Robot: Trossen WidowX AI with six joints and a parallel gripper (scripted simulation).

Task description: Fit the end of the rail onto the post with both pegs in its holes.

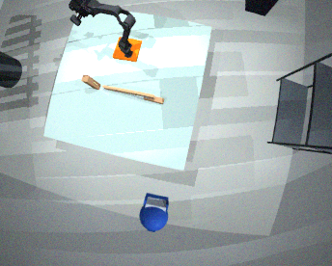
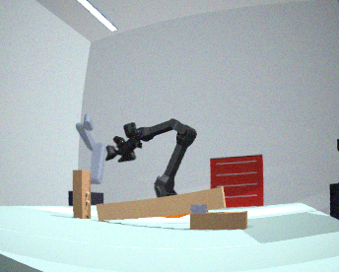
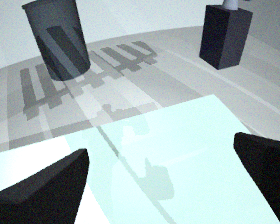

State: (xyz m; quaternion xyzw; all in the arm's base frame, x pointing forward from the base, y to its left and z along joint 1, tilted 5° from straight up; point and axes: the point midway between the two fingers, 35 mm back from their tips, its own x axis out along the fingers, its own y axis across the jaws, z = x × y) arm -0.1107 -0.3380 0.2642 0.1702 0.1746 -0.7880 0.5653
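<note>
The wooden rail [image 1: 127, 91] [image 2: 158, 204] slopes, its near end low at the table, a small gap from the post, its far end raised at the grey bracket [image 2: 198, 208] on the footboard block [image 1: 159, 100] [image 2: 218, 220]. The bracket partly hides how that end sits. The post [image 1: 91, 82] [image 2: 79, 193] stands upright, with pegs [image 2: 88, 198] on the side facing the rail. My gripper [image 1: 73, 13] [image 2: 117, 155] [image 3: 163, 148] is open and empty. It is in the air, well away from the rail, and higher than the post in the exterior view. The wrist view shows neither rail nor post.
The arm's base stands on an orange square [image 1: 137, 50] on the pale table [image 1: 116, 130] [image 2: 148, 246] [image 3: 200, 125]. Beyond the table are a dark bin [image 3: 60, 45], a black box [image 3: 225, 37], a red cabinet [image 2: 237, 182], a blue chair-like object [image 1: 153, 217] and a dark rack [image 1: 290, 108].
</note>
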